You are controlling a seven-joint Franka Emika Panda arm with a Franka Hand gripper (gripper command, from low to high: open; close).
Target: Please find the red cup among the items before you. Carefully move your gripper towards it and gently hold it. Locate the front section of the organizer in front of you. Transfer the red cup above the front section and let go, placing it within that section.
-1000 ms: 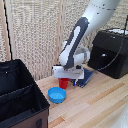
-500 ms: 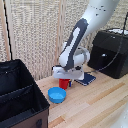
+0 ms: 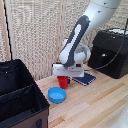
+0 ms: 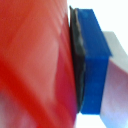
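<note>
The red cup stands on the wooden table just behind the light-blue bowl. My gripper is down over the cup, its white hand directly above it. In the wrist view the red cup fills most of the picture, and one blue finger pad presses flat against its wall. The other finger is hidden. The black organizer sits at the exterior view's left, with its divider splitting it into two compartments. The nearer compartment is at the lower left.
A black boxy machine with a cable stands at the exterior view's right. A flat dark-blue object lies next to the cup. A slatted wall runs along the back. A blurred white object is at the lower right.
The hand has stayed over the red cup with only a slight shift. The cup, the bowl and the bin are where they were.
</note>
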